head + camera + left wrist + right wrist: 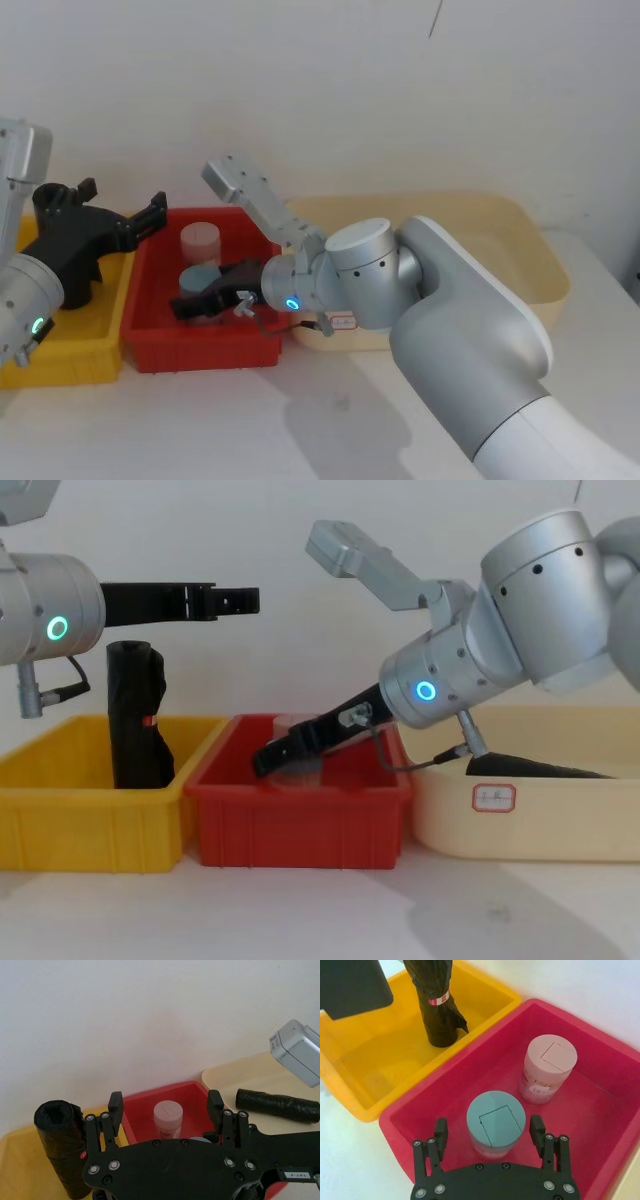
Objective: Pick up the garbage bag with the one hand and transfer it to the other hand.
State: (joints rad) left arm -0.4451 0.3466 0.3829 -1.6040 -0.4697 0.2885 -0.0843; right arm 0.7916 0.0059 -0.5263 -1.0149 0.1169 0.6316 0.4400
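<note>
The garbage bag is a black roll with a small red label. It stands upright in the yellow bin, leaning near the wall shared with the red bin, and also shows as the garbage bag. My left gripper, on the green-ringed arm, hovers open above and just beyond the bag's top, holding nothing. My right gripper, on the blue-ringed arm, reaches down into the red bin, open, with its fingers on either side of a teal-lidded jar.
A pink-lidded jar stands behind the teal one in the red bin. A second black roll lies flat in the cream tub on the right. The three containers stand side by side against a white wall.
</note>
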